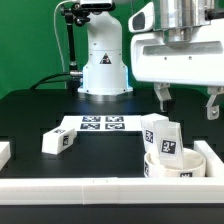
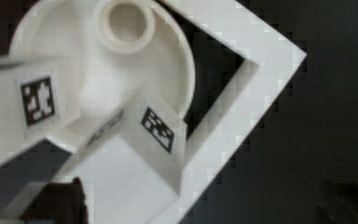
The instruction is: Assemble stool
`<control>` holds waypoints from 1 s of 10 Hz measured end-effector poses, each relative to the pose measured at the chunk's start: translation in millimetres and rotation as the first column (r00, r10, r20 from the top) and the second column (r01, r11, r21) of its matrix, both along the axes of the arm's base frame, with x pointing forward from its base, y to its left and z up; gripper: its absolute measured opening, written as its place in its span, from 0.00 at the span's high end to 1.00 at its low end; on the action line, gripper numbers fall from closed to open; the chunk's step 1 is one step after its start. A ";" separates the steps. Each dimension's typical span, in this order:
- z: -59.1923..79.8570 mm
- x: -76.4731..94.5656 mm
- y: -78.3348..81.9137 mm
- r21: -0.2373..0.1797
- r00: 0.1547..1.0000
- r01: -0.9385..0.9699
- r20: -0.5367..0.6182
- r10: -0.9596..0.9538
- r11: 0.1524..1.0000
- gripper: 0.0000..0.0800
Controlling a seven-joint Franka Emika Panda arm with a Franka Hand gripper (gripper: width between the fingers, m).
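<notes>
The round white seat lies in the corner of the border rails at the exterior view's right. Two tagged legs stand on it; I cannot tell whether they sit in sockets. A third tagged leg lies on the black table at the left. My gripper hangs open and empty above the seat and legs, apart from both. The wrist view shows the seat with an open socket, the two legs on it, and my gripper with dark fingers spread wide.
The marker board lies in the middle of the table before the robot base. White border rails run along the front and right, and their corner shows in the wrist view. Another white piece sits at the left edge.
</notes>
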State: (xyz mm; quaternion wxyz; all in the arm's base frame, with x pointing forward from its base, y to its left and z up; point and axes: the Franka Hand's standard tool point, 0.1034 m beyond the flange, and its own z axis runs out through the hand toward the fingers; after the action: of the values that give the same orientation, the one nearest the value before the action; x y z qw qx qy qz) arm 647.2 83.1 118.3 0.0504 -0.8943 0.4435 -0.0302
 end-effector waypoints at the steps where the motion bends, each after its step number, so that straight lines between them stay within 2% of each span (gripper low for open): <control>1: 0.8 0.4 -0.6 -0.014 0.996 -0.093 0.006 0.093 0.996 0.19; 4: 0.8 0.6 -1.7 -0.035 0.966 -0.257 0.013 0.257 0.966 0.19; 6: 0.7 0.6 -3.2 -0.056 0.910 -0.412 0.015 0.414 0.909 0.19; 8: 0.3 0.1 -6.6 -0.095 0.802 -0.594 -0.003 0.597 0.799 0.19; 10: -0.1 -0.5 -13.3 -0.115 0.652 -0.755 -0.026 0.758 0.646 0.19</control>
State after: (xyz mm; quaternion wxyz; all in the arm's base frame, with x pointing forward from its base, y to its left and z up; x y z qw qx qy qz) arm 646.7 69.8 118.3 0.0121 -0.9986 0.0272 -0.0431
